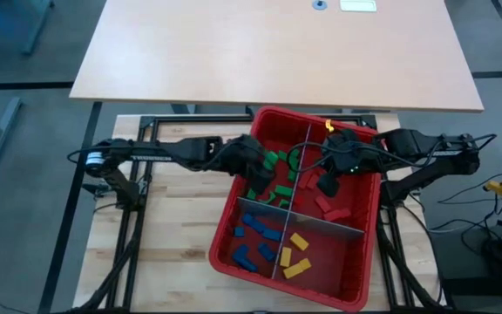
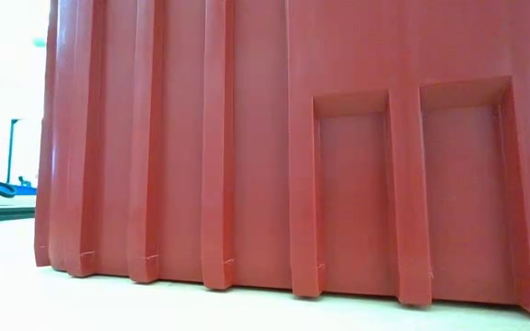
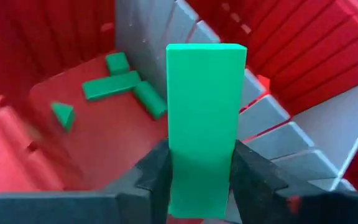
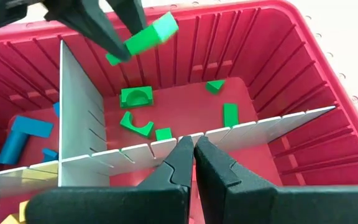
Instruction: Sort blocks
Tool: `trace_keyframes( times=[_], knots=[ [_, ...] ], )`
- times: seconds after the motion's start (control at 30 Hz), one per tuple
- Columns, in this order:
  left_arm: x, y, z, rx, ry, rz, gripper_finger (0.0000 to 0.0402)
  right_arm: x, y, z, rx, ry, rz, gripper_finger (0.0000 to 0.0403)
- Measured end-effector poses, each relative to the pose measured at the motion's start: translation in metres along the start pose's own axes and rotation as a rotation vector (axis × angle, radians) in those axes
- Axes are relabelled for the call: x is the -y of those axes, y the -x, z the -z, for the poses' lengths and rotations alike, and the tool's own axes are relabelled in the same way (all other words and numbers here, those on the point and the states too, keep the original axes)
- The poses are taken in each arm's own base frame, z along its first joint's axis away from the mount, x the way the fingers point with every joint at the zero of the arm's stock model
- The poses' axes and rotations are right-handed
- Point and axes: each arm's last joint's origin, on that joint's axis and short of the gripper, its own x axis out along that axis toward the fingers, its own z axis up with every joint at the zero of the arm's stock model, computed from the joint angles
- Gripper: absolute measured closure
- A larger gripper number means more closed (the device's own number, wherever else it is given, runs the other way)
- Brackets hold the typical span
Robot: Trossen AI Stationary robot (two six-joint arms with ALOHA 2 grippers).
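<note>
Left gripper (image 3: 201, 180) grips a green block (image 3: 205, 118) over the bin's (image 1: 356, 292) ten o'clock compartment — right gripper (image 4: 194, 163), fingers closed and empty, hovers at two o'clock.

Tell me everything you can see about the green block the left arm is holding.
The green block is a plain rectangular bar with flat, smooth faces and a solid bright green colour; it looks like painted wood or plastic. The left end effector clamps its lower part between two dark fingers, so it sticks out lengthwise beyond them. Seen from the right wrist, it hangs tilted above the bin's green compartment, clear of the floor and the grey dividers. Only the fingers touch it.
</note>
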Motion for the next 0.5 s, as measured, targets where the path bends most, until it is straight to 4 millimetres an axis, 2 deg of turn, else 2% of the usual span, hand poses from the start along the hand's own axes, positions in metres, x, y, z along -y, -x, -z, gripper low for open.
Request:
trace_keyframes(
  times=[0.07,0.2,0.3,0.4,0.5],
  knots=[
    [0.004,-0.001,-0.006,0.003,-0.024,0.012,0.0231,0.000,0.000,0.000,-0.001,0.000,-0.003,0.0403],
    [0.008,-0.001,-0.012,0.004,-0.051,0.014,0.0105,0.000,0.000,0.000,-0.001,0.001,-0.002,0.0403],
    [0.005,0.000,-0.015,0.007,-0.046,0.008,0.0045,0.000,0.000,0.000,-0.001,0.004,-0.002,0.0403],
    [0.000,0.000,-0.014,-0.016,-0.040,-0.036,0.0032,0.000,0.000,0.000,-0.001,0.010,-0.002,0.0403],
    [-0.006,0.000,-0.010,-0.047,-0.049,-0.109,0.0061,0.000,0.000,0.000,-0.002,0.010,-0.002,0.0403]
  ],
)
